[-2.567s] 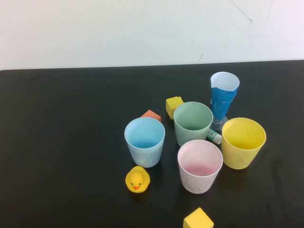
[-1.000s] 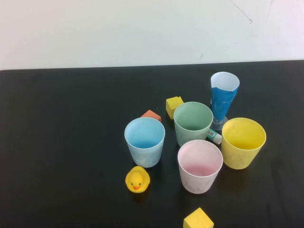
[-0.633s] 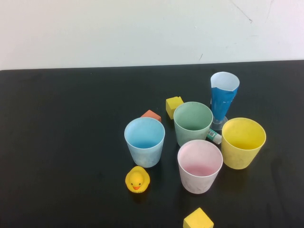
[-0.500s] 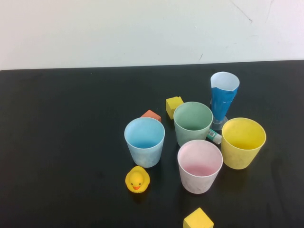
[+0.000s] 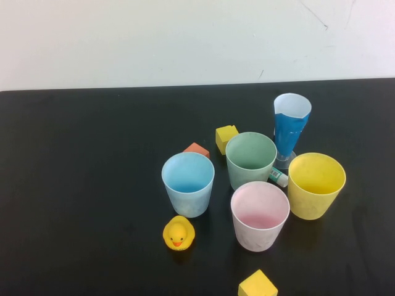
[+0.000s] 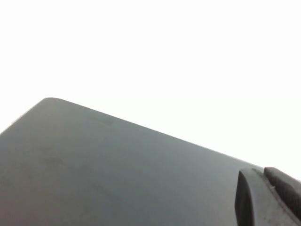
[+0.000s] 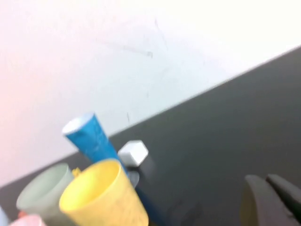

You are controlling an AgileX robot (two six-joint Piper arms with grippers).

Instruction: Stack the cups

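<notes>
A black table (image 5: 74,185) runs back to a white wall (image 5: 154,37). A tall blue stemmed glass (image 5: 291,126) with a clear foot stands upright toward the right. A small white tube (image 5: 279,177) with green print, perhaps a glue stick, lies on the table near the glass's foot. A yellow block (image 5: 226,137) sits left of the glass, and an orange block (image 5: 196,148) lies a little nearer and further left. A yellow rubber duck (image 5: 178,233) stands close to the near edge, facing the camera. A second yellow block (image 5: 257,284) sits at the very front, partly cut off by the frame.
</notes>
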